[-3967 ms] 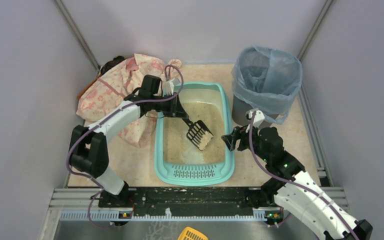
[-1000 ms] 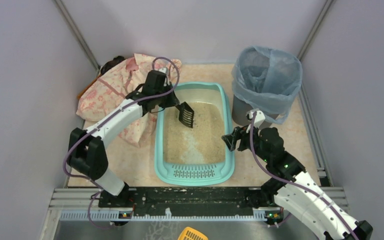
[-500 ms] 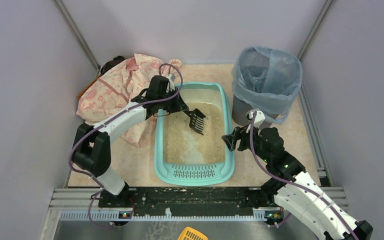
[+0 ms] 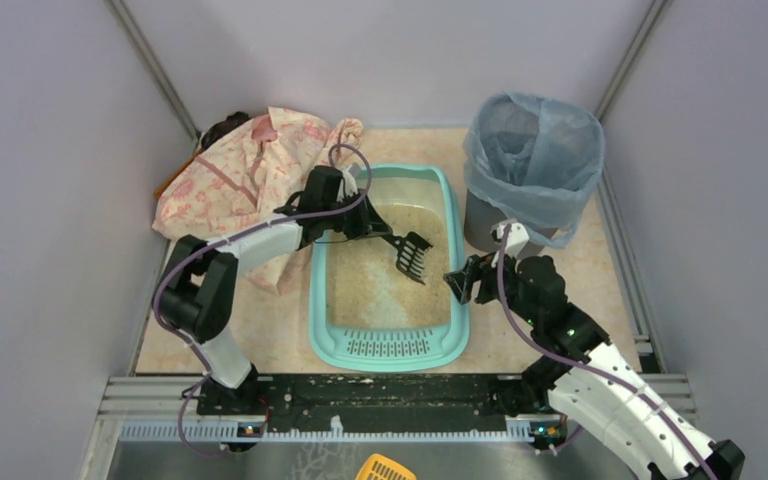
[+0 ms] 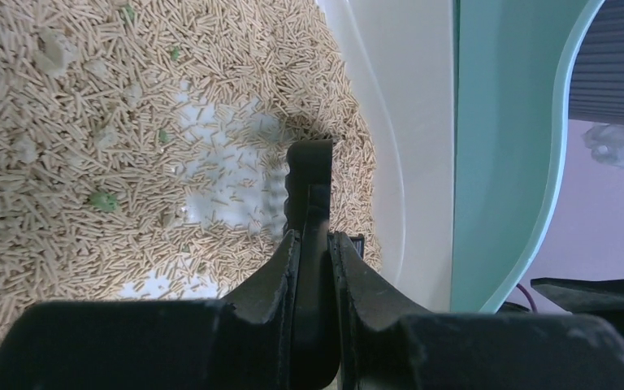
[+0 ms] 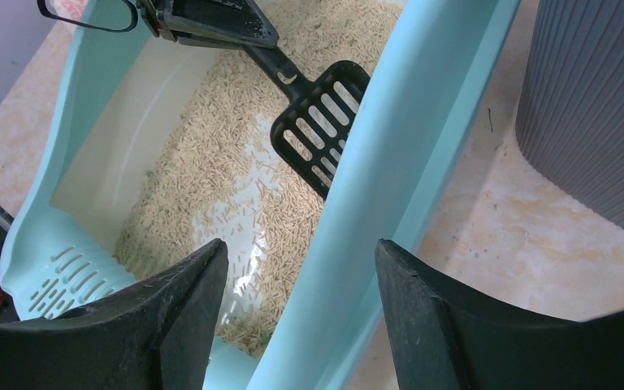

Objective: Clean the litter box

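Where lilac walls (image 4: 50,200) enclose the beige tabletop (image 4: 270,330), the litter box (image 4: 317,300) lies

Pale lilac walls (image 4: 50,150) closed three sides — metal posts (image 4: 157,75) ran up the far corners. The mottled beige floor (image 4: 270,330) lay evenly lit, an aluminium frame (image 4: 130,392) along its near edge.
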Available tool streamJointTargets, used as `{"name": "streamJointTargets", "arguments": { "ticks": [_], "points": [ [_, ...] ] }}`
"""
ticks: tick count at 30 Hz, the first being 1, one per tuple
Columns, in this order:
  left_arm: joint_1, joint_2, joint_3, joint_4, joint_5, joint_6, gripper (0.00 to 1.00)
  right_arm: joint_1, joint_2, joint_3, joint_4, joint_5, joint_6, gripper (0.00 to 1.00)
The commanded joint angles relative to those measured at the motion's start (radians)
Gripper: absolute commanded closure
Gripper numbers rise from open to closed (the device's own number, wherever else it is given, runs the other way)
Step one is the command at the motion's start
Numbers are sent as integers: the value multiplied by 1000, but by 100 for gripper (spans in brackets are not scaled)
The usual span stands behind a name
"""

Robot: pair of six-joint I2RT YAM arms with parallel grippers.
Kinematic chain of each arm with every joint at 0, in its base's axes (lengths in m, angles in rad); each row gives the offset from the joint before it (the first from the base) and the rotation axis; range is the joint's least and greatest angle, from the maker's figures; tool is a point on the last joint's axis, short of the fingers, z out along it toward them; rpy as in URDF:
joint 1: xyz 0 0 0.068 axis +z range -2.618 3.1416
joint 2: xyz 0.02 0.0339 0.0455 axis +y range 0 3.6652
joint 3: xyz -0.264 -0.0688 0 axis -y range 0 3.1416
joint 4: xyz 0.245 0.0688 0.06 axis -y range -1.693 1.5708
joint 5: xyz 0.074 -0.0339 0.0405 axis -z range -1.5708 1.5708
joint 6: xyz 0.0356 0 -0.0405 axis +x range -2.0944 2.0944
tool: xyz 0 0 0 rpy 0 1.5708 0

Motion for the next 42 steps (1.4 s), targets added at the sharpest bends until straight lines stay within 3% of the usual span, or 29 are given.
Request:
{"name": "streamJointTargets", "arguments": {
  "ticks": [1, 15, 30, 42],
  "points": [
    [-9, 39, -45, 91, 60, -30, 100, -2, -11, 4, 25, 10, 0, 33],
    [33, 68, -154, 305, 226, -146, 100, -2, 2, -1, 27, 15, 2, 33],
    [46, -68, -54, 52, 110, -15, 100, -3, 4, 1, 31, 18, 1, 33],
    [79, -128, -39, 61, 156, -24, 100, -2, 5, -1, 38, 16, 0, 33]
  ]
}}
